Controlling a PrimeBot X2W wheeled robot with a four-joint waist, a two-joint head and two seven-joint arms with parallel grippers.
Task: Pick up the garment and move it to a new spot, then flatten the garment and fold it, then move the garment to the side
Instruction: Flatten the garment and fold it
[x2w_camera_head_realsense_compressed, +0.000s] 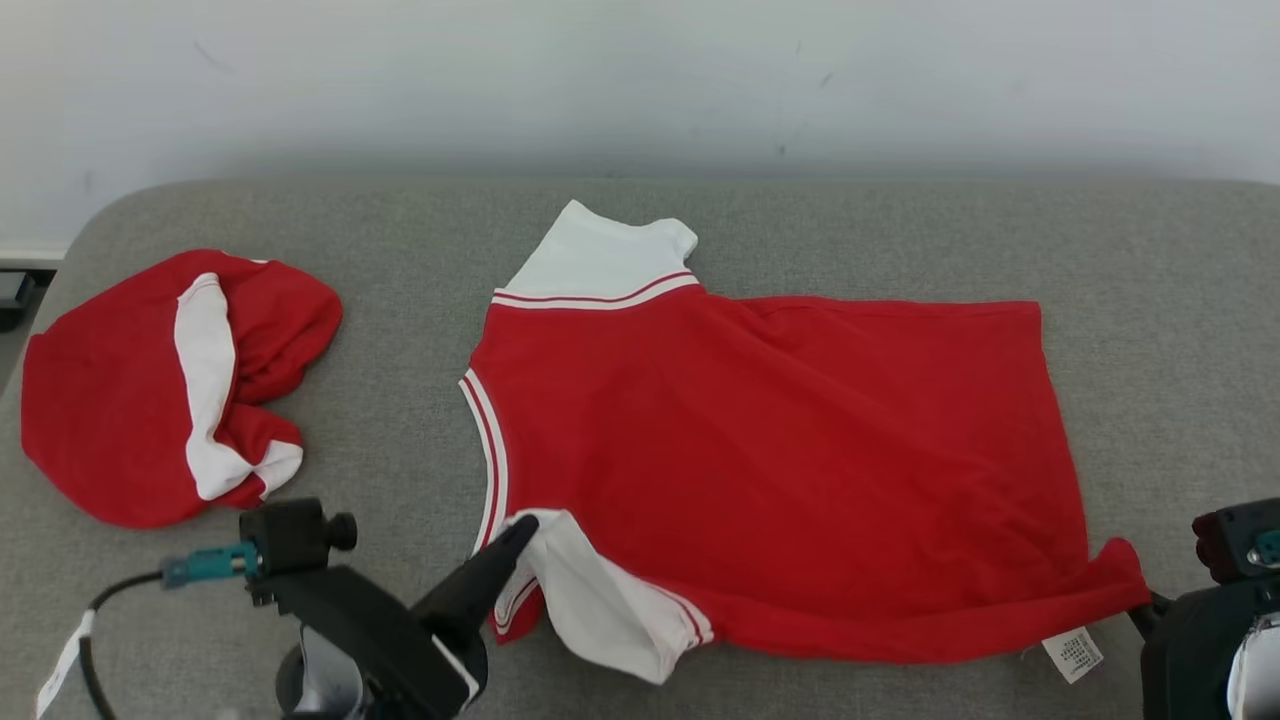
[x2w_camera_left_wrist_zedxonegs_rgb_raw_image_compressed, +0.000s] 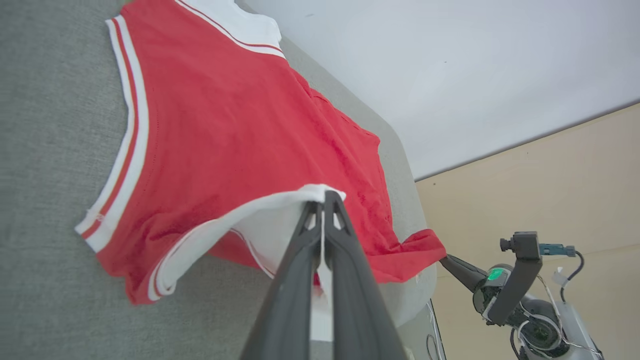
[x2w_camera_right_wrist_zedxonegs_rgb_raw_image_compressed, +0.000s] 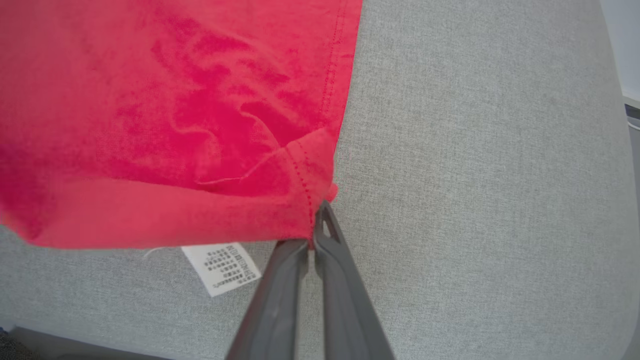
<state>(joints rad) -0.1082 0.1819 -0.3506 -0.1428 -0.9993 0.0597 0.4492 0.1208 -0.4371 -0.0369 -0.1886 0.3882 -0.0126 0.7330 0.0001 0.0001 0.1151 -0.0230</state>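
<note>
Red T-shirt (x2w_camera_head_realsense_compressed: 760, 450) spread nearly flat mid grey upholstered table (x2w_camera_head_realsense_compressed: 900, 230). Left hand (x2w_camera_left_wrist_zedxonegs_rgb_raw_image_compressed: 324, 200) clamped on near white sleeve (x2w_camera_head_realsense_compressed: 600, 600); right hand (x2w_camera_right_wrist_zedxonegs_rgb_raw_image_compressed: 320, 215) clamped on hem corner (x2w_camera_right_wrist_zedxonegs_rgb_raw_image_compressed: 300, 210). Judged light, limp, stretchy knit; will sag between grips; hold stitched edges, keep taut

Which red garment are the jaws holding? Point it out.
The spread-out red shirt in the middle: the left jaws pinch its white sleeve, the right jaws its hem corner. The bunched red garment at the far left lies untouched.
</note>
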